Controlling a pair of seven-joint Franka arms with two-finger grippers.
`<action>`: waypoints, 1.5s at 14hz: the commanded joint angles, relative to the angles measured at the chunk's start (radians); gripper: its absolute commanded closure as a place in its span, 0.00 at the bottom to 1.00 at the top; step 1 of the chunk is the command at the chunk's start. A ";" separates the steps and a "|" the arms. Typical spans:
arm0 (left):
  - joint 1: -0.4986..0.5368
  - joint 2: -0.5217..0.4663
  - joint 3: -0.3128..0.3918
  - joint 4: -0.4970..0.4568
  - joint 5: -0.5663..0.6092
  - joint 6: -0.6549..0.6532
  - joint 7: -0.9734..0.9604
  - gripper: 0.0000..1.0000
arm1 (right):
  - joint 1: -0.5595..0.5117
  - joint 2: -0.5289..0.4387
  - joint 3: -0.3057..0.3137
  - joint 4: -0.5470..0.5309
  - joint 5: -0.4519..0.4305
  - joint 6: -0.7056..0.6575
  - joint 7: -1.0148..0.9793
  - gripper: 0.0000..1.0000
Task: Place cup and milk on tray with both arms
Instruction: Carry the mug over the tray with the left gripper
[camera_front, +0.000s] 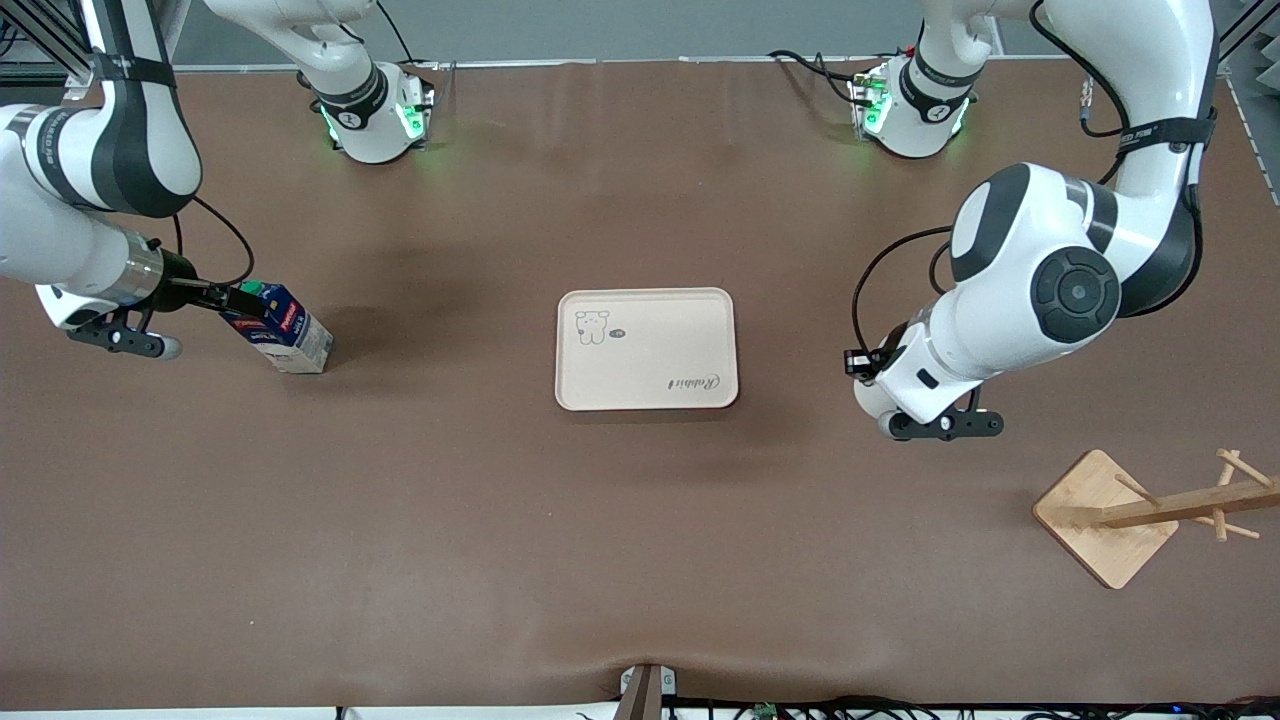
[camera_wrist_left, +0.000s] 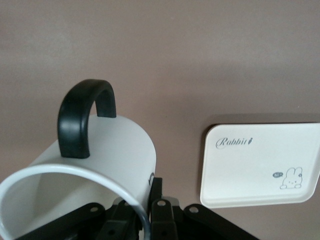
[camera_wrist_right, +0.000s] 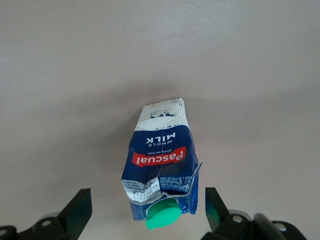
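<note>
The cream tray (camera_front: 650, 352) lies at the table's middle and also shows in the left wrist view as the tray (camera_wrist_left: 250, 170). The white cup (camera_wrist_left: 112, 150) with its black handle (camera_wrist_left: 82, 117) is in my left gripper (camera_wrist_left: 146, 199), which is shut on the cup's wall near the rim. That hand sits under the left arm's wrist (camera_front: 920, 385), beside the tray toward the left arm's end, and the wrist hides the cup in the front view. The milk (camera_front: 288, 338) stands toward the right arm's end. My right gripper (camera_wrist_right: 146, 202) is open, one finger either side of the milk (camera_wrist_right: 160, 155) at its green cap (camera_wrist_right: 162, 215), not touching it.
A wooden peg stand (camera_front: 1110, 515) with a square base is at the left arm's end of the table, nearer the front camera than the tray. Both arm bases (camera_front: 375, 115) (camera_front: 905, 110) glow green along the table's edge farthest from the camera.
</note>
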 joint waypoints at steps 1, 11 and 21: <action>-0.008 0.029 0.003 0.079 0.023 -0.071 -0.015 1.00 | -0.017 -0.055 0.009 -0.074 -0.004 0.045 -0.032 0.00; -0.127 0.104 0.014 0.165 0.037 -0.135 -0.127 1.00 | -0.028 -0.061 0.007 -0.139 -0.007 0.074 -0.081 0.00; -0.291 0.216 0.012 0.166 0.063 -0.120 -0.384 1.00 | -0.043 -0.061 0.007 -0.178 -0.007 0.122 -0.081 0.34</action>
